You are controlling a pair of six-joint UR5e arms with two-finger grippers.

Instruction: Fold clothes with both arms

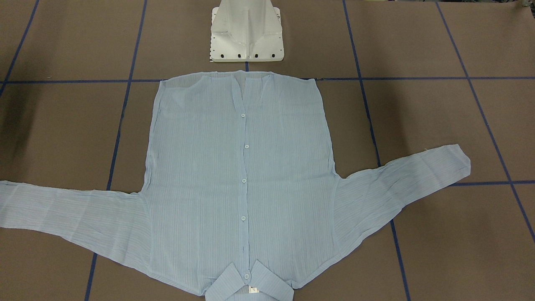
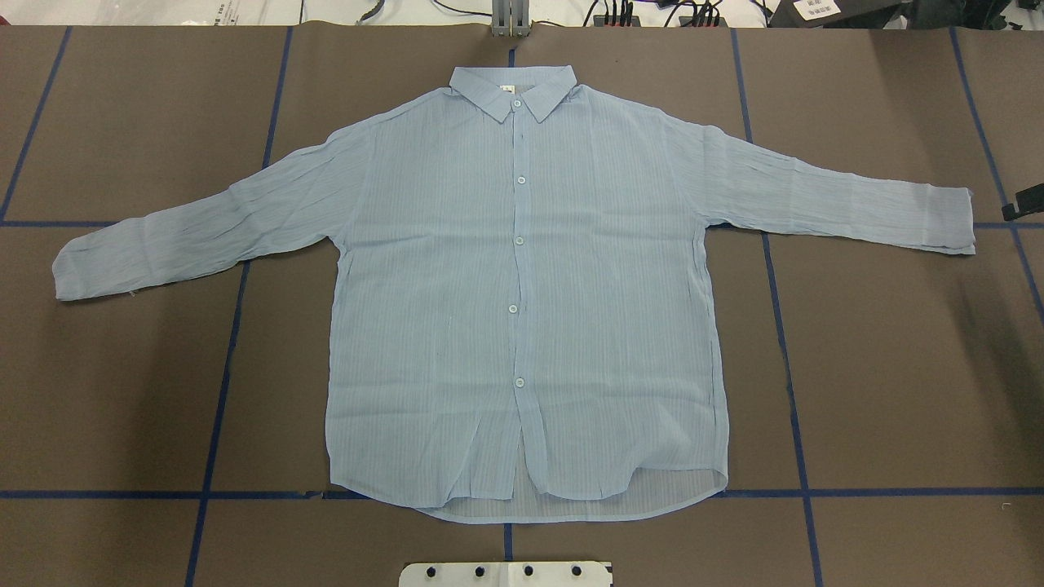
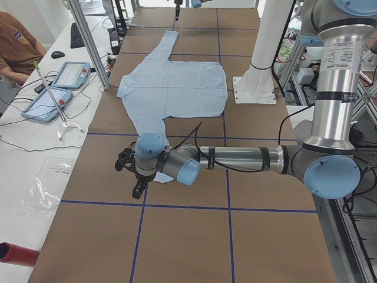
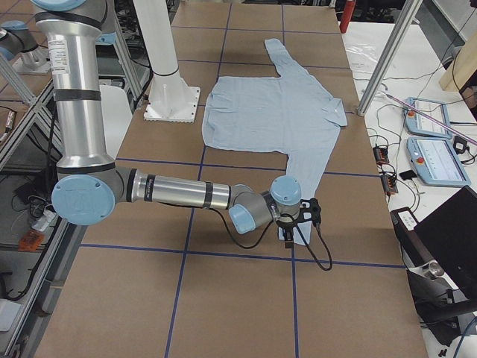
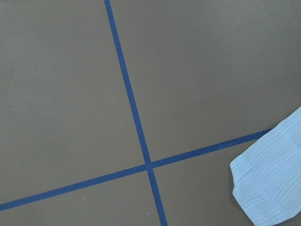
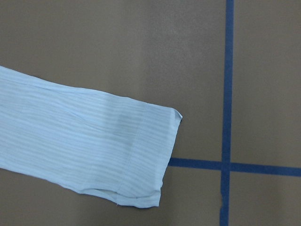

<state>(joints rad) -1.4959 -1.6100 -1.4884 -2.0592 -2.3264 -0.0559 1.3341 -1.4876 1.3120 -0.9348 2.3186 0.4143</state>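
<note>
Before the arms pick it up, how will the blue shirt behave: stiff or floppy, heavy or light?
The shirt will likely be floppy and sag from any grasp point: it lies flat, finely wrinkled along the sleeves. It is probably very light, since the fabric looks half see-through at the hem.

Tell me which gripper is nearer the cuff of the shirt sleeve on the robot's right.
Right. The right gripper sits just beyond that cuff; the left gripper is across the whole shirt, by the other cuff.
</note>
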